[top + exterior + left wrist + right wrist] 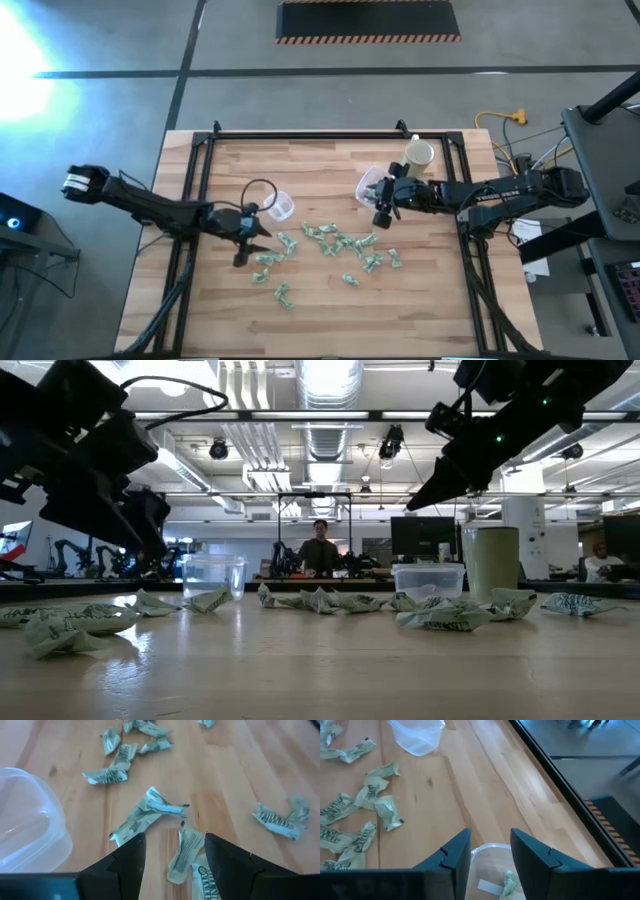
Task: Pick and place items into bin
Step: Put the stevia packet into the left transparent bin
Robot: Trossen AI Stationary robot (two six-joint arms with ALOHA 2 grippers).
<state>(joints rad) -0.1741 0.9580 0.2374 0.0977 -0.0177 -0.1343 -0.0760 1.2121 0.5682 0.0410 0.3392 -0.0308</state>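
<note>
Several small pale green and white wrapped items [335, 245] lie scattered across the middle of the wooden table. My left gripper [243, 245] hovers open, slanting down over the left end of the scatter. One crumpled item [184, 854] lies below the gap between its fingers. A clear plastic tub [281, 207] stands just beyond it. My right gripper [381, 215] stands open over a second clear tub [490, 867], which has an item [510, 882] lying in it.
A tall cream cup [418, 155] stands behind the right tub near the table's far right. A black frame rail [330, 137] runs around the tabletop. The near part of the table [330, 320] is bare wood. A person [319, 550] stands far behind the table.
</note>
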